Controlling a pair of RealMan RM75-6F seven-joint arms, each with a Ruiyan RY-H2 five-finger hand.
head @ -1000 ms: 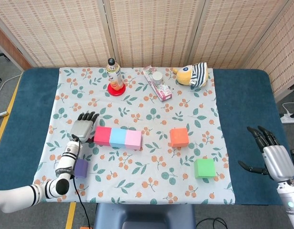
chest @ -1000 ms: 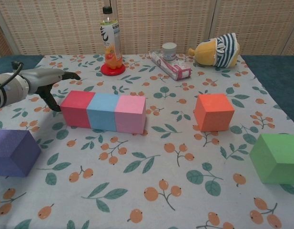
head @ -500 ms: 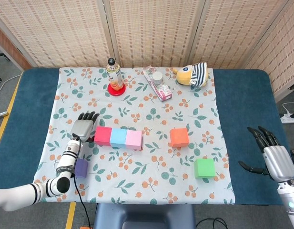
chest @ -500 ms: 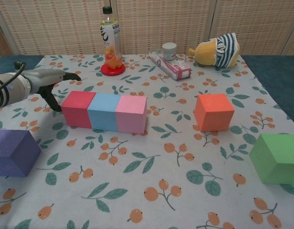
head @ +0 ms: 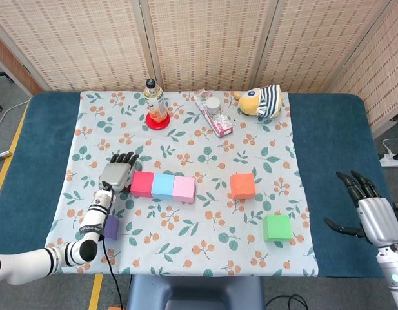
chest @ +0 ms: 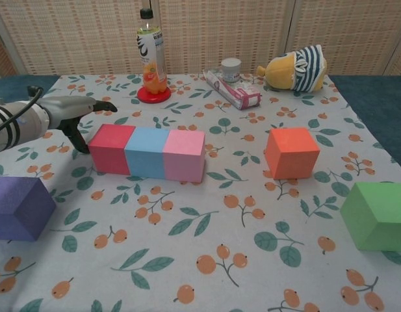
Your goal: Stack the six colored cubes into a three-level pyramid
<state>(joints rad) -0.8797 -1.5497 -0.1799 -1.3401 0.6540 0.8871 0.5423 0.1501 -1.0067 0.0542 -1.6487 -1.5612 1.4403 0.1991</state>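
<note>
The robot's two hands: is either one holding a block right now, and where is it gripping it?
Neither holds anything. The left hand sits beside the red cube at the row's end, fingers spread; actual contact can't be told. The right hand is open, off the cloth.

Left hand (head: pixel 116 174): silver-grey metal back, black fingers (head: pixel 126 157). White forearm with black bands, thin black cable alongside. Right hand (head: pixel 369 213): same silver-grey shell, black fingers (head: pixel 357 184), white wrist segment below. Small dark lettering on left forearm, unreadable.

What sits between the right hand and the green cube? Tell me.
Nothing visible does. The right hand hangs open off the cloth's right edge, and only bare cloth and blue table lie between it and the green cube. The orange cube sits farther back.
</note>
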